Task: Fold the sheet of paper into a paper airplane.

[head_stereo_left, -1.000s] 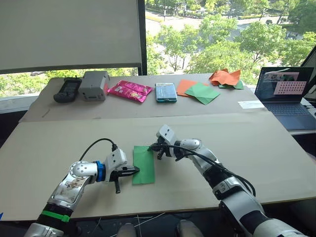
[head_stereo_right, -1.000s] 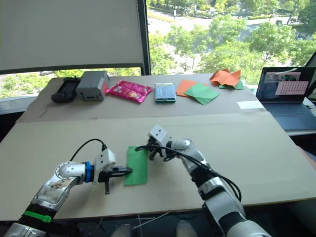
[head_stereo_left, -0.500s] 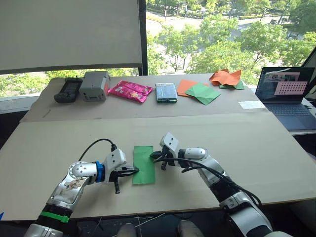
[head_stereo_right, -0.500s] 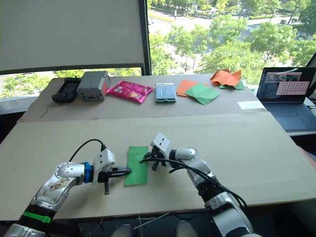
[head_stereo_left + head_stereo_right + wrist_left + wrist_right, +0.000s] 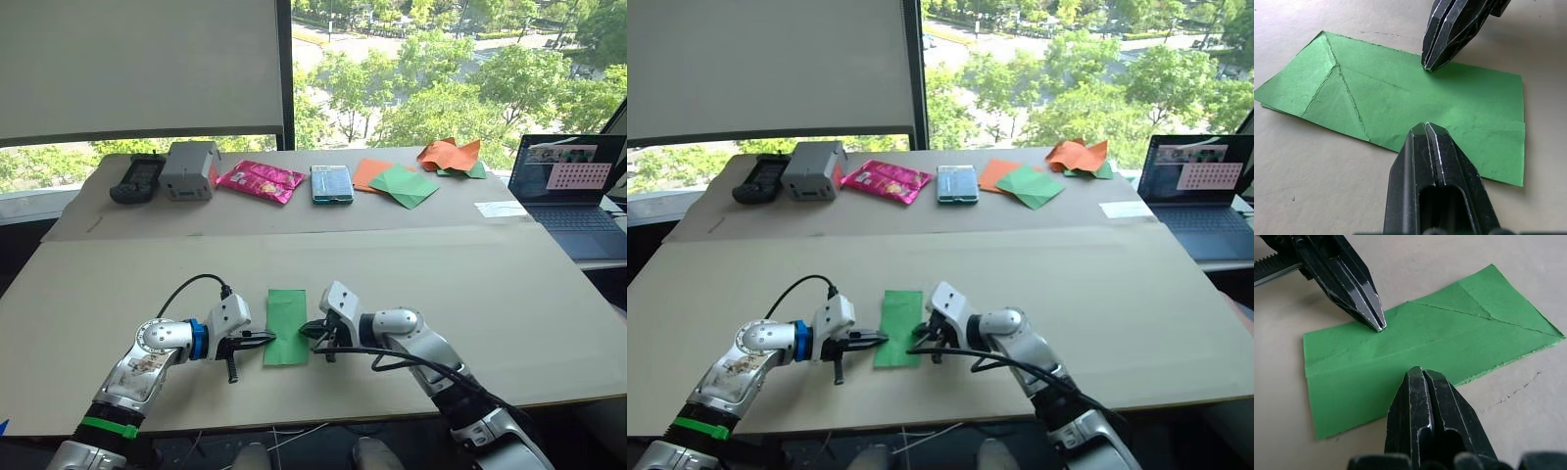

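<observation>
Paper sheet (image 5: 286, 326), folded to a narrow strip, lies flat near the table's front edge, pinned from both sides.

Left gripper (image 5: 1425, 126) and right gripper (image 5: 1416, 369), both closed, press its long edges; next comes sliding the right gripper further along its edge to smooth the crease, I judge. Spare sheets (image 5: 394, 180) sit far behind.

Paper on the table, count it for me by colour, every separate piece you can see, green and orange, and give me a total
Green: 3 – the sheet of paper between the grippers, a flat sheet at the far edge, a bit under the crumpled paper.
Orange: 2 – a flat sheet, a crumpled one.
Total: 5
</observation>
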Robot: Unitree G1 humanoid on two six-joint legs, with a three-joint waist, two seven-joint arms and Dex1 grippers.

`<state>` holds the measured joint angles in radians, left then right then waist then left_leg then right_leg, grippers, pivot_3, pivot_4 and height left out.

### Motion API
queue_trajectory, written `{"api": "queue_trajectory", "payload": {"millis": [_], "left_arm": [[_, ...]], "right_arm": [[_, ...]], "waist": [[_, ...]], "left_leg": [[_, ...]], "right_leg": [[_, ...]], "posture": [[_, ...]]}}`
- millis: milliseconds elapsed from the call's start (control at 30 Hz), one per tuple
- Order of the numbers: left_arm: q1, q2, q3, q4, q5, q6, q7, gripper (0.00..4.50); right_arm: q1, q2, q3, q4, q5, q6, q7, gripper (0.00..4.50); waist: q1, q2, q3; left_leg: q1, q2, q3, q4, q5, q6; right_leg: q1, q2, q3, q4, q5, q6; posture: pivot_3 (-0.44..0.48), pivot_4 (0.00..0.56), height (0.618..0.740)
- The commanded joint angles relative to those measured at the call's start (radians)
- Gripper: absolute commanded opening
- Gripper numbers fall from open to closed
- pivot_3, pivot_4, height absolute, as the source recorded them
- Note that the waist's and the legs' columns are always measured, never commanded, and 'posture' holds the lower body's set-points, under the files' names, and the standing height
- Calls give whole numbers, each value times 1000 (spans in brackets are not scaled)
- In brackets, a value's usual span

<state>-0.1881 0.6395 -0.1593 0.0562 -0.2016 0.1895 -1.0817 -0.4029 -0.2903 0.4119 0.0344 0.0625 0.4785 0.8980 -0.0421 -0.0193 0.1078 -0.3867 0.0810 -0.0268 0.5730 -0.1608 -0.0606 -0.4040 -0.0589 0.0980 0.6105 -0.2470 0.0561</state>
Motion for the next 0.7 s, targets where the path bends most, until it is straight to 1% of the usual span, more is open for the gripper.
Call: {"api": "queue_trajectory", "payload": {"millis": [33, 167, 333, 533, 633, 700], "left_arm": [[3, 8, -14, 23, 23, 5, 0, 0], [3, 7, -15, 23, 23, 4, 1, 0], [1, 9, -16, 25, 24, 3, -2, 0], [0, 8, -16, 26, 24, 1, -2, 0], [-1, 8, -15, 27, 24, 0, -1, 0], [-1, 7, -9, 20, 18, 3, 1, 0]], "right_arm": [[48, -40, 61, -11, 11, 90, 57, 32], [67, -86, 98, -76, 32, 128, 121, 32], [77, -125, 134, -116, 42, 158, 158, 32], [74, -126, 137, -123, 54, 163, 148, 32], [65, -119, 121, -123, 58, 159, 129, 32], [66, -110, 55, -168, 101, 148, 115, 32]], "waist": [[1, 0, 0], [1, 0, 0], [1, -1, 0], [1, -1, 0], [1, -2, 0], [1, -2, 0]], "left_leg": [[0, 0, 0, 0, 0, 0], [0, 0, 0, 0, 0, 0], [0, 0, 0, 0, 0, -1], [0, 0, 0, 0, -1, -1], [0, 0, 0, 0, -1, -2], [0, 0, 0, 0, -1, -2]], "right_leg": [[0, 0, 0, 0, 0, 0], [0, 0, 0, -1, -1, 0], [0, 0, 0, -1, -1, 0], [0, 0, 0, -1, -1, 0], [0, -1, -1, -1, -1, 0], [0, -1, -1, -2, -1, 0]], "posture": [[0, 150, 721], [0, 150, 721], [0, 150, 721], [0, 150, 721], [0, 150, 721], [0, 150, 721]]}}
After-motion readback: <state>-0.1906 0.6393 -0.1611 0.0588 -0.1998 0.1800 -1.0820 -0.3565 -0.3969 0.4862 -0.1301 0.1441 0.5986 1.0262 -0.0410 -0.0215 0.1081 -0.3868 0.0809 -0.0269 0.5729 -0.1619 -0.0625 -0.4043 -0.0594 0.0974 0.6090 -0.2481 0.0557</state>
